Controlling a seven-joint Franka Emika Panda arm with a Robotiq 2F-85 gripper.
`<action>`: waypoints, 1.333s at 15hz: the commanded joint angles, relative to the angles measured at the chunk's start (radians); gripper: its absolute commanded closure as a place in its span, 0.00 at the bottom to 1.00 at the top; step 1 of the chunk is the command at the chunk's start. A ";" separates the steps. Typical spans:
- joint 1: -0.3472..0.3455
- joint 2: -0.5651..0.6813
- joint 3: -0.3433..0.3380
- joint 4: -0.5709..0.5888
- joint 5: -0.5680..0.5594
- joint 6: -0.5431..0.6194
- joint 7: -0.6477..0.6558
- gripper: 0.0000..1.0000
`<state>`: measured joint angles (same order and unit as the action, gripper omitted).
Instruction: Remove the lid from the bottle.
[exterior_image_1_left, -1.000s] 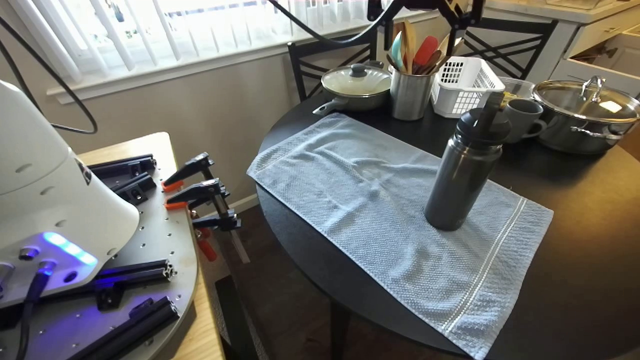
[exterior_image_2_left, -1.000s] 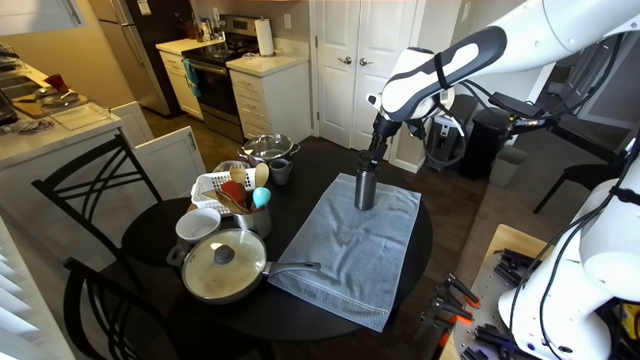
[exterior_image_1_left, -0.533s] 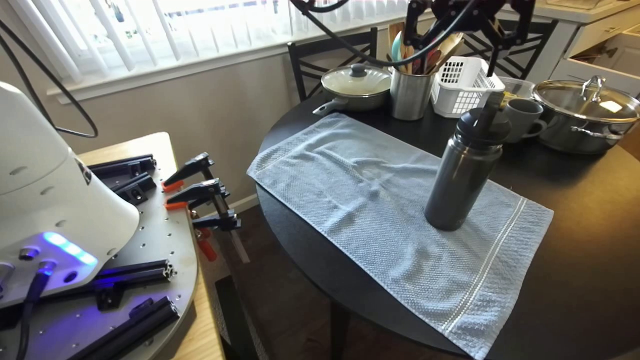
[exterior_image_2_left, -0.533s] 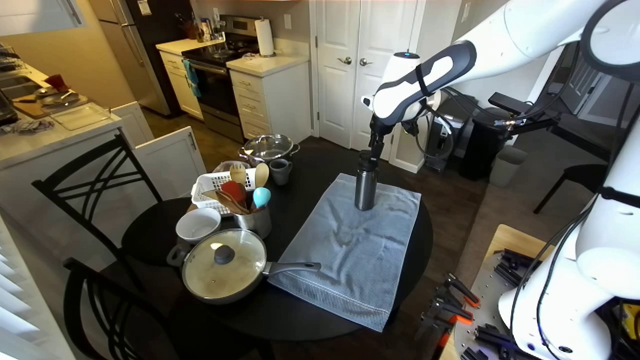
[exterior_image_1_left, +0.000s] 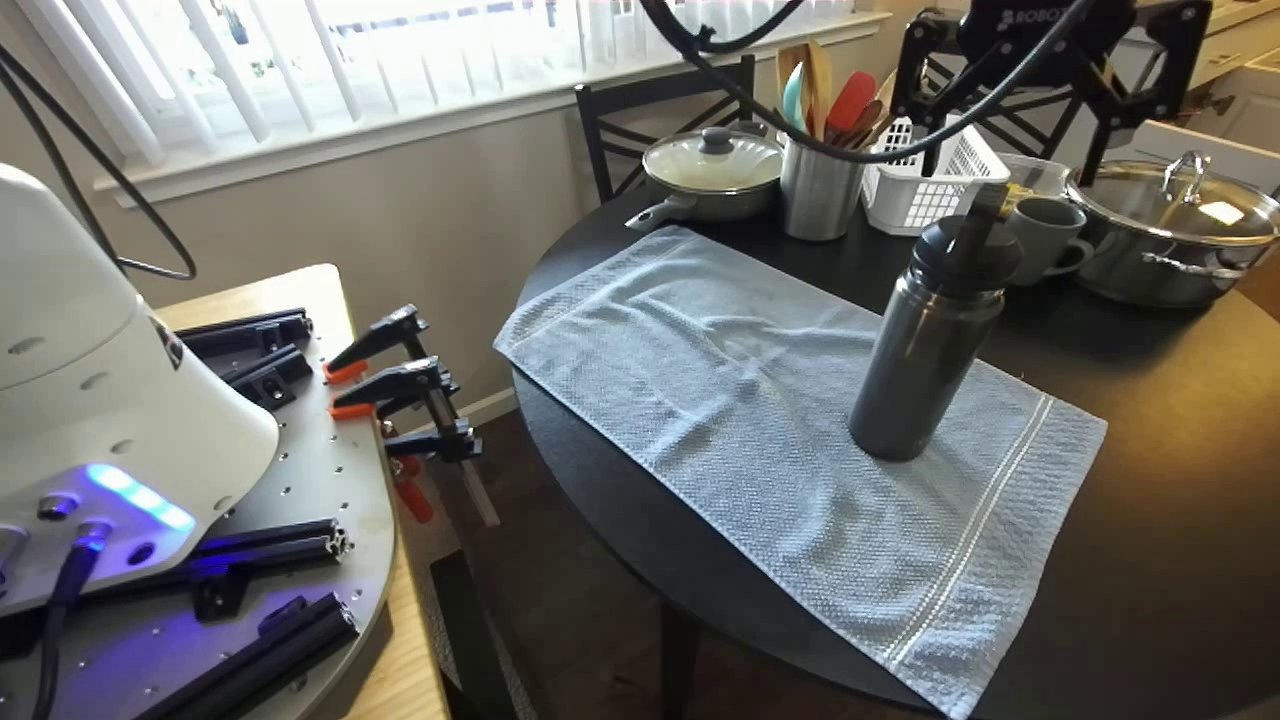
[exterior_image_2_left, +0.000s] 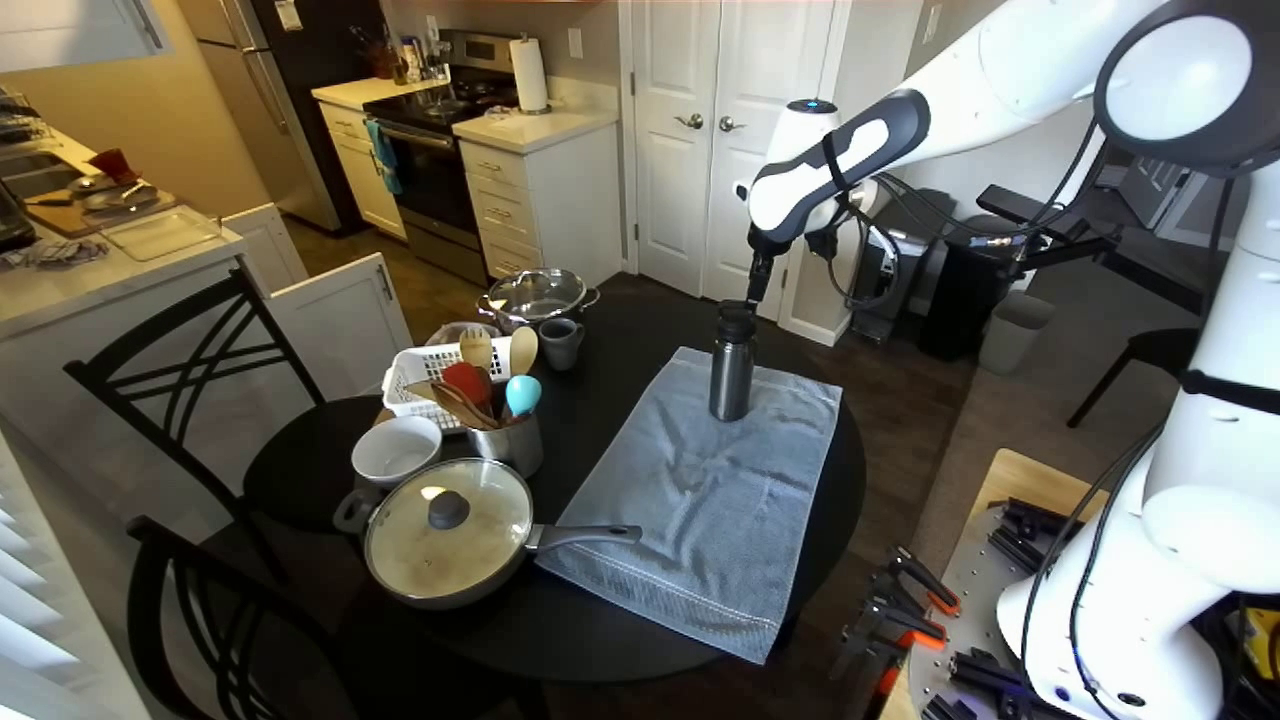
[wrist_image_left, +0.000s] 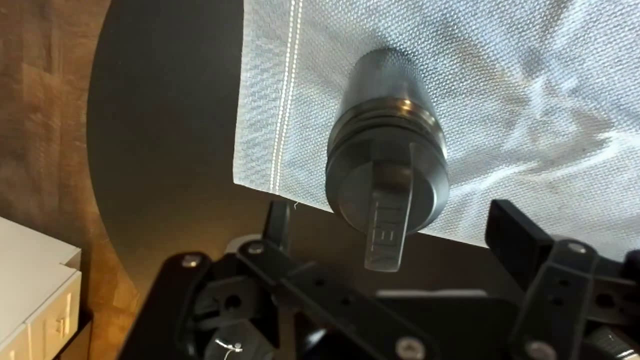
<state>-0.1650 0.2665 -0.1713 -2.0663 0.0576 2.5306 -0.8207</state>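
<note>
Black rounded lid (exterior_image_1_left: 962, 262) seated on tall dark grey metal bottle (exterior_image_1_left: 915, 380), jaws spread wide

Left to right in an exterior view, orange-tipped black clamps (exterior_image_1_left: 395, 385) sit well to the bottle's left. A rumpled blue-grey woven towel (exterior_image_1_left: 700, 400) lies under the bottle and spreads to its left. Behind the bottle and leftward stand a glass-covered round grey pan (exterior_image_1_left: 712, 200), a steel cylindrical holder (exterior_image_1_left: 822, 195) packed with wooden and coloured utensils (exterior_image_1_left: 850, 105), and a white plastic lattice basket (exterior_image_1_left: 910, 200). A black cable (exterior_image_1_left: 850, 156) loops above and left of the bottle's top, crossing the view of holder and basket. The bottle stands upright on the towel, on a round black table (exterior_image_1_left: 1130, 540); its lid carries a flat raised tab (wrist_image_left: 387, 225). The jaws, black and released, hang near the bottle's top, a gap showing either side of the tab in the wrist view. Behind the bottle to its right, a grey handled mug (exterior_image_1_left: 1050, 240) is partly hidden by the lid; then, farther right, a glass-covered steel pot (exterior_image_1_left: 1160, 265).
</note>
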 joint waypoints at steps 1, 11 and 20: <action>-0.035 0.073 0.038 0.083 0.003 -0.039 0.072 0.00; -0.071 0.144 0.096 0.235 0.002 -0.186 0.136 0.00; -0.073 0.181 0.105 0.286 0.000 -0.290 0.132 0.00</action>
<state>-0.2226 0.4257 -0.0863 -1.8026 0.0602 2.2750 -0.6994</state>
